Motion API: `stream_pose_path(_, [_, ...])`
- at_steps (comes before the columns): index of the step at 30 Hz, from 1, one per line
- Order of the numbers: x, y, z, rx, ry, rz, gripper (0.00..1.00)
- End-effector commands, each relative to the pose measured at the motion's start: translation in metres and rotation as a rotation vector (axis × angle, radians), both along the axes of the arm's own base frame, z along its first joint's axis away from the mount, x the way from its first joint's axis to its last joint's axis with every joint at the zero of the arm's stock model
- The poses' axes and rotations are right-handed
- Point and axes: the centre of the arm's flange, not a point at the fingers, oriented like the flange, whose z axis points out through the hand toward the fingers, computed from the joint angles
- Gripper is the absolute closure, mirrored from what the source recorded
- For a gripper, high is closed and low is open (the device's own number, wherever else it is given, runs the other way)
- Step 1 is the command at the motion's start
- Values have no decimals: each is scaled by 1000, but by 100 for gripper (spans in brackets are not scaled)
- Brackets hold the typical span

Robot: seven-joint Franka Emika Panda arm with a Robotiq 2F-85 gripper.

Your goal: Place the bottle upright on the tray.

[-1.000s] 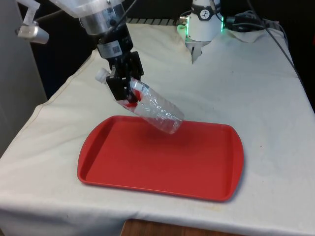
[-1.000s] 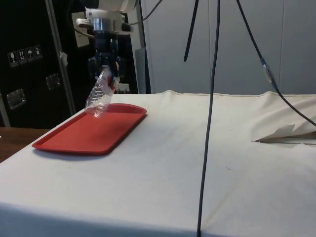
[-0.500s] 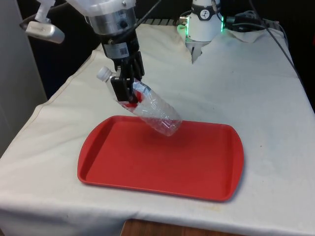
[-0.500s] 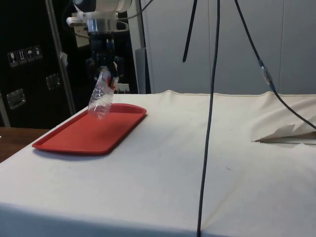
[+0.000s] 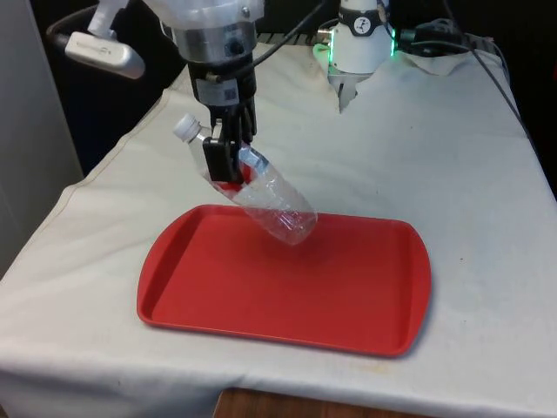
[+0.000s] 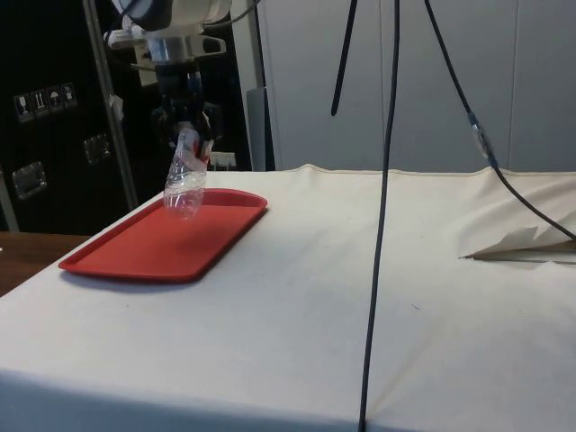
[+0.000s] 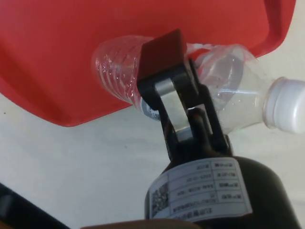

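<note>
A clear plastic bottle (image 5: 270, 196) with a white cap and a red label hangs tilted in the air, its base down over the far edge of the red tray (image 5: 348, 305). My gripper (image 5: 228, 155) is shut on the bottle near its neck. From the side, the bottle (image 6: 184, 184) hangs steeply tilted below the gripper (image 6: 186, 135), base just above the tray (image 6: 153, 247). In the wrist view one finger (image 7: 164, 76) crosses the bottle (image 7: 224, 102), the tray (image 7: 71, 57) behind it.
The tray lies near the table's front edge on the white cloth (image 5: 435, 157). A black cable (image 6: 382, 225) hangs down in the side view's foreground. Open cloth stretches to the front view's right of the tray.
The arm has shifted slightly toward the front view's right while turning the bottle, which now hangs steeper, closer to upright, with its base nearer the tray.
</note>
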Motion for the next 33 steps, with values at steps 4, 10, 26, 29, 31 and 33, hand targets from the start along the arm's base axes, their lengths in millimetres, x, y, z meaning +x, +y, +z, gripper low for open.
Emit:
stream_pose_path(4, [2,4,0,-26,3,3,86])
stream_pose_path(10, [8,8,1,-86,-2,5,86])
stream_pose_path(26, [16,6,4,-207,6,-20,86])
stream_pose_path(29, [18,6,4,-234,4,-34,86])
stream_pose_path(31, [17,6,4,-235,13,-29,86])
stream_pose_path(33, [20,6,2,-261,1,-48,86])
